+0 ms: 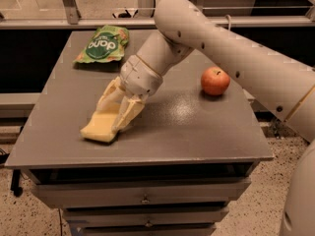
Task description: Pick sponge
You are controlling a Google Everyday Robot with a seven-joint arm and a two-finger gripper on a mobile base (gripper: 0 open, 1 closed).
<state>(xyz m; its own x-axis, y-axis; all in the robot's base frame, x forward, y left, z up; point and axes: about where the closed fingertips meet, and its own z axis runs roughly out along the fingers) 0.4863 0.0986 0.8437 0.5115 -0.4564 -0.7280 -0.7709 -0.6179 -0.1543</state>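
Note:
The sponge, a pale yellow flat foam block, lies on the grey table left of centre, near the front. My gripper reaches down over its far end, with one pale finger along the sponge's left side and the other along its right side. The fingers are closed in against the sponge, which still rests on the tabletop. The far part of the sponge is hidden under the fingers.
A red apple sits on the right of the table. A green snack bag lies at the back left. The arm crosses above the table from the right. A drawer front is below the table edge.

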